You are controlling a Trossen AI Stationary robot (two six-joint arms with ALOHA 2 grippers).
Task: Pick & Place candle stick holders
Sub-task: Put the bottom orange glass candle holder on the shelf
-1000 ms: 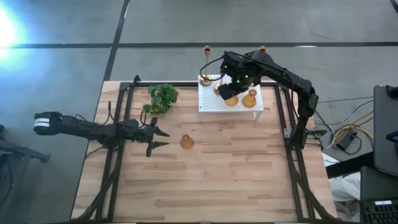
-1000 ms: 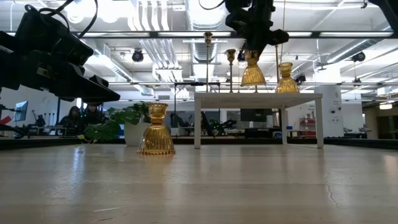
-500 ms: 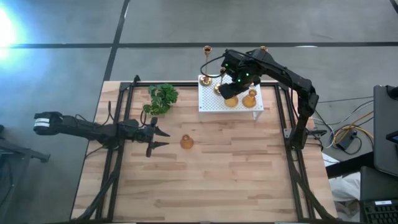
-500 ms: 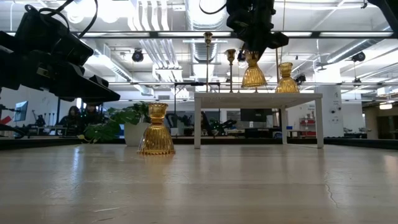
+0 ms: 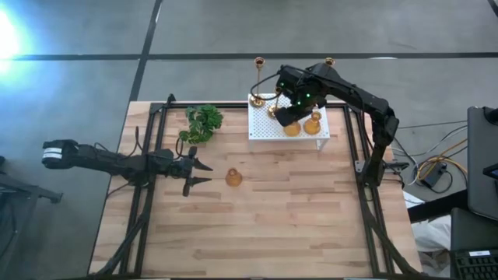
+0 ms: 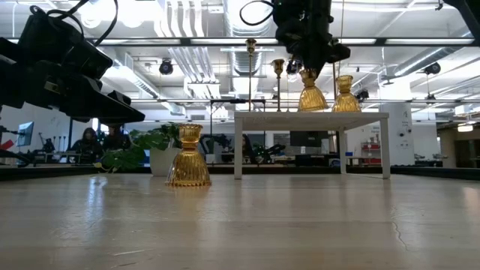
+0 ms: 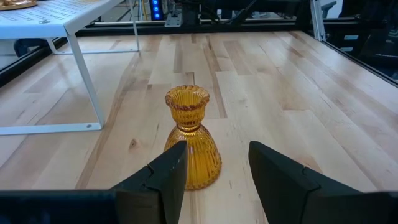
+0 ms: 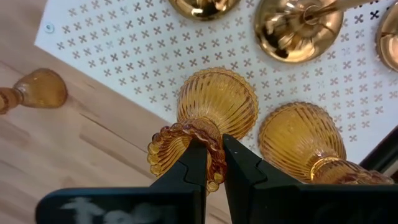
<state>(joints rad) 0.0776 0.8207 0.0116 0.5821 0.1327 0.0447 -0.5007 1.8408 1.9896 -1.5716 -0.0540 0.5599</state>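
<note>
Amber ribbed glass bulb-shaped candle holder [image 8: 214,115] is pinched at its rim by the right gripper [image 8: 214,163], upper centre of the high view, over the white perforated stand [image 5: 261,124]. It should be lowered upright, clear of its twin [image 8: 305,140], then released. The left gripper [image 7: 214,171] waits open by another holder [image 7: 191,140].

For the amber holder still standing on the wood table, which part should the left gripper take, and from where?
Grip the amber holder at its narrow neck, below the flared rim, coming in level from the left gripper side. It stands upright, and the ribbed bell base looks too wide.

Ribbed amber holders [image 8: 217,102], white cross-perforated stand [image 8: 118,50], pale striped wood table [image 5: 272,225]
</note>
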